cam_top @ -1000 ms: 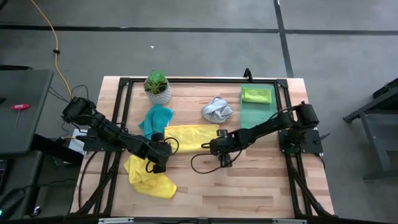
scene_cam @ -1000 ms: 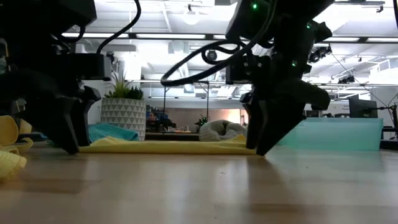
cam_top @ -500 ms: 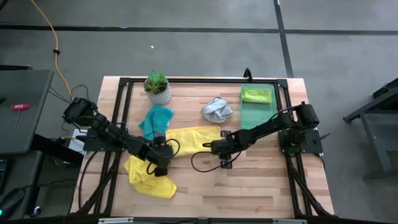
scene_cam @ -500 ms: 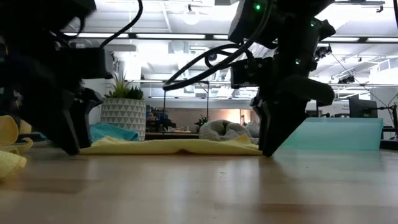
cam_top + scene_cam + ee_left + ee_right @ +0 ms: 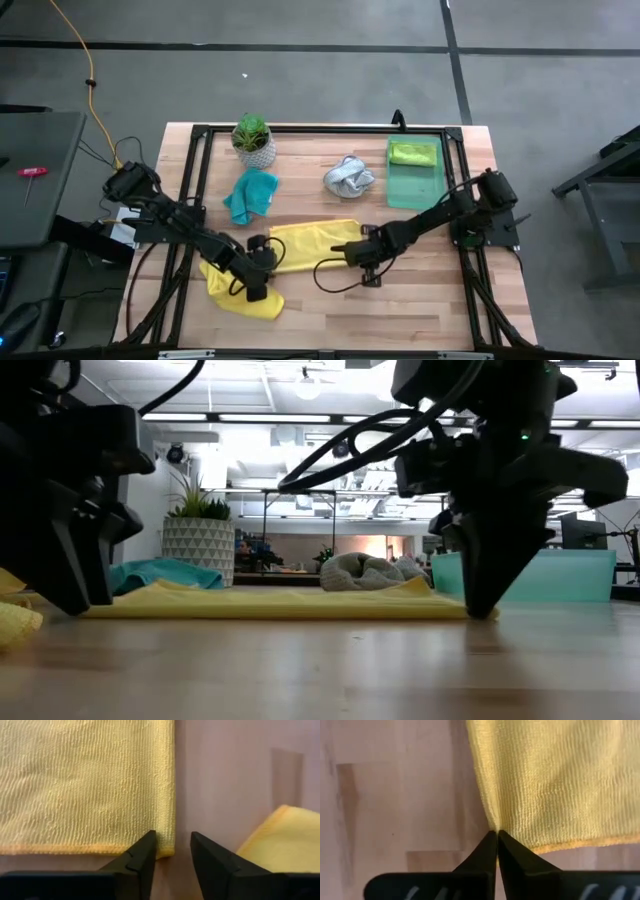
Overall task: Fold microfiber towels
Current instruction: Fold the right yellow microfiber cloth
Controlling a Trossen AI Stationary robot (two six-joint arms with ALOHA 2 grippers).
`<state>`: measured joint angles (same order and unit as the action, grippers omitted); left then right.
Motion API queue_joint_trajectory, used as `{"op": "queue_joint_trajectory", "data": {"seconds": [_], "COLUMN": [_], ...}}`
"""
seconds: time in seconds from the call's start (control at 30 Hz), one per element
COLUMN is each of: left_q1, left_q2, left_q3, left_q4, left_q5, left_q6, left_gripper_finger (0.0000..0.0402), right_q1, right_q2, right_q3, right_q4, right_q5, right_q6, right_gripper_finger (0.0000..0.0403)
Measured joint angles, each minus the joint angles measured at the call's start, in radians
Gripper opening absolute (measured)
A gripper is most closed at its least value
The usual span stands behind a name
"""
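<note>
Right gripper (image 5: 496,834) pinched on near corner of flat yellow towel (image 5: 305,240), mid-table. Left gripper (image 5: 172,845) slightly parted, astride opposite near corner, grip not yet closed. Second yellow towel (image 5: 240,292) crumpled just beside left arm; teal towel (image 5: 251,193), grey towel (image 5: 348,176) behind. Risk: one-sided hold; lifting now likely skews fold or drags cloth.

No readable text, labels or numbers.
</note>
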<state>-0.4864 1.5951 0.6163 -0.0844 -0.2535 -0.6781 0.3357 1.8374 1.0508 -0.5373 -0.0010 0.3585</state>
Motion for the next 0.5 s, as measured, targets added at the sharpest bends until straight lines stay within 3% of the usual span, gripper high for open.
{"op": "queue_joint_trajectory", "data": {"seconds": [0.23, 0.5], "left_q1": [-0.005, 0.057], "left_q2": [0.016, -0.049], "left_q3": [0.019, 0.089], "left_q4": [-0.021, -0.183], "left_q5": [0.002, 0.133], "left_q6": [-0.015, 0.027], "left_gripper_finger": [0.0013, 0.0003], "right_q1": [0.006, -0.039], "right_q2": [-0.032, -0.115], "right_q3": [-0.005, -0.005], "right_q4": [0.0, 0.002], "right_q5": [-0.028, -0.145], "right_q6": [0.061, 0.028], "right_gripper_finger": [0.0, 0.0]}}
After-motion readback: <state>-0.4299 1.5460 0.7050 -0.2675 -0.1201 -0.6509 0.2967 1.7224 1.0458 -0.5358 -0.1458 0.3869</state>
